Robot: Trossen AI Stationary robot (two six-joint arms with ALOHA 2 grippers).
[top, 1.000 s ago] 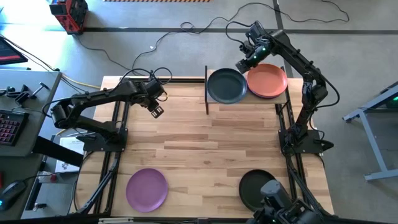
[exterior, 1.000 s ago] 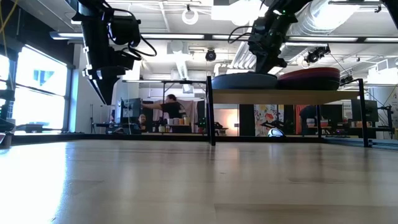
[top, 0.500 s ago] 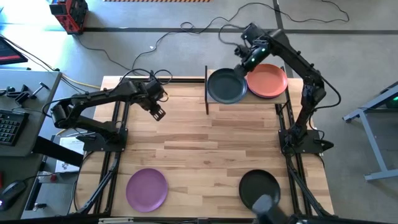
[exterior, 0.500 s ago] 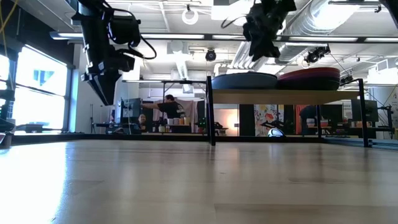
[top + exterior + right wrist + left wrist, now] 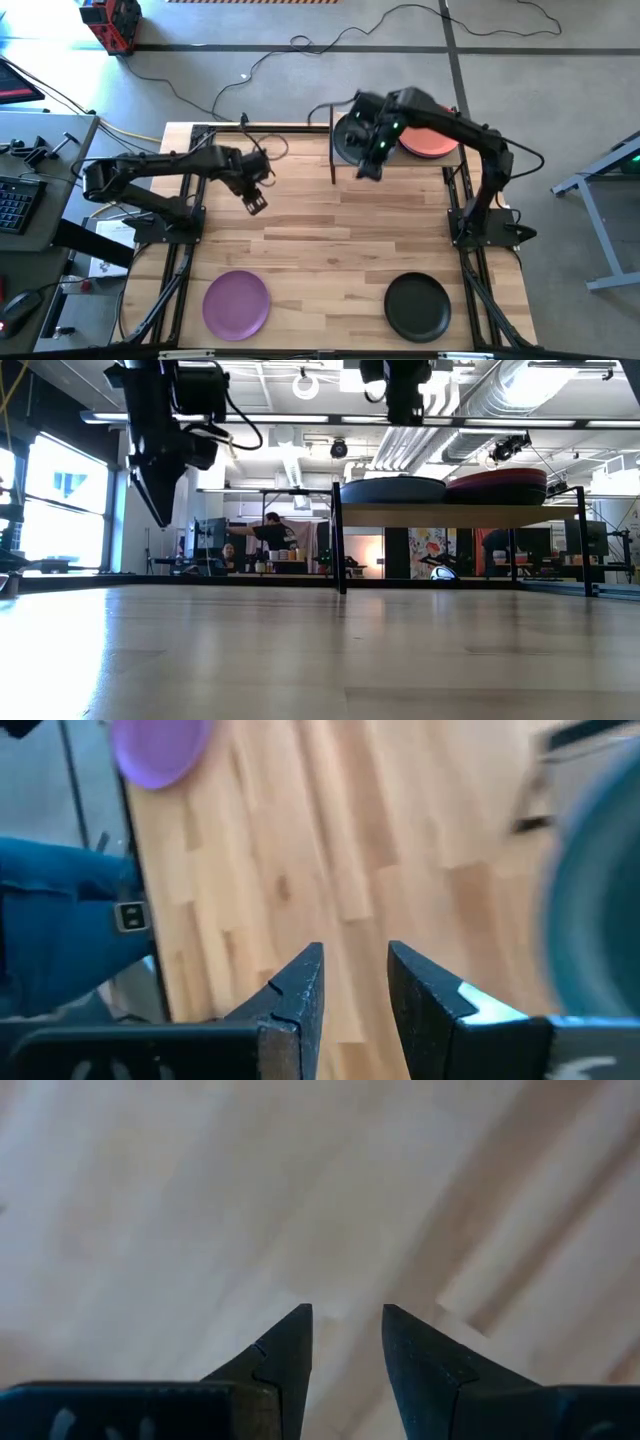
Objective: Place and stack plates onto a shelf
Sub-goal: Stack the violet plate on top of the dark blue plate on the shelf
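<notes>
The right gripper [image 5: 366, 168] is hanging over the plank-striped table [image 5: 300, 240] beside the light-wood shelf [image 5: 400, 158], its dark tapered fingers spread and holding nothing. The left gripper [image 5: 254, 203], likewise parted and empty, is hovering over bare wood. Round shallow plates are sitting stacked on the shelf, a dark grey stack [image 5: 352, 135] beside an orange one [image 5: 432, 143], while a purple plate [image 5: 236, 303] and a black plate [image 5: 417, 306] are lying at the near edge.

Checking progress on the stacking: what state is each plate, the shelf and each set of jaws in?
Dark plate: on shelf.
Orange plate: on shelf, atop another plate.
Purple plate: on table.
Black plate: on table.
Shelf: upright, loaded.
Left gripper: jaws open, empty.
Right gripper: jaws open, empty.
</notes>
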